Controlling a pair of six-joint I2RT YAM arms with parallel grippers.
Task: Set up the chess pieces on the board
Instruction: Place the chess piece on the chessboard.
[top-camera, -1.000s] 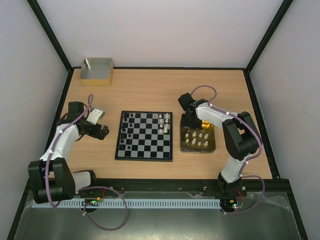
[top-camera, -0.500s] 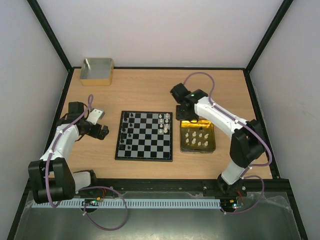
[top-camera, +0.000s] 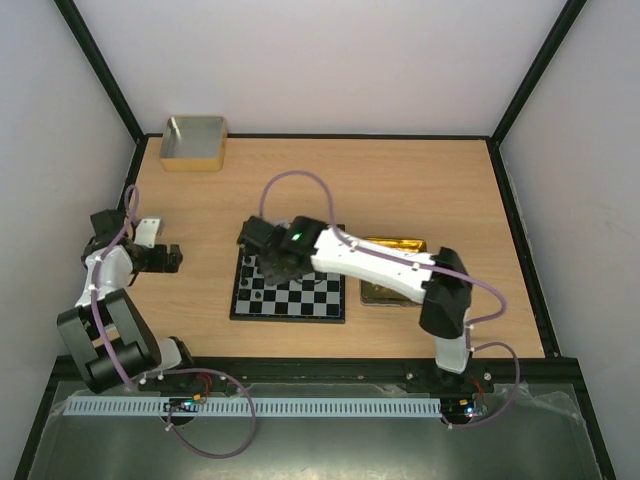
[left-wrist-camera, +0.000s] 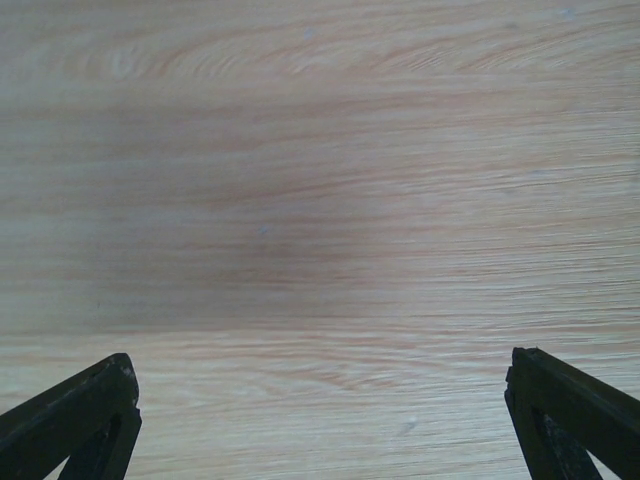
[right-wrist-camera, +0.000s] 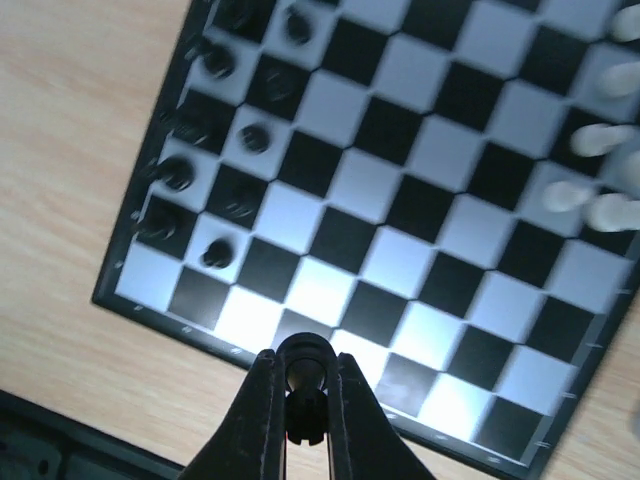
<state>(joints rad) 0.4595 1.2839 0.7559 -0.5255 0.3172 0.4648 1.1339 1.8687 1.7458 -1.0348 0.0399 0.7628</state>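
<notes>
**Black piece pinched above the board**

A pale wooden table (top-camera: 420, 180) stood between white walls. On its near middle lay the small chessboard (top-camera: 300, 300), checked in black and pale grey. Tiny black chessmen (right-wrist-camera: 254, 138) stood along its left columns and cream-white ones (right-wrist-camera: 600, 140) on its right. The right gripper (right-wrist-camera: 303, 372) reached over the board's far left corner, its fingers pressed on a black piece (right-wrist-camera: 304, 355). Left of the board, the left gripper (left-wrist-camera: 318, 360) hung with fingers spread wide over bare wood. A shiny gold tin (top-camera: 380, 292) sat just right of the board. A grey box with a tan rim (top-camera: 193, 142) stood at the far left corner.
</notes>
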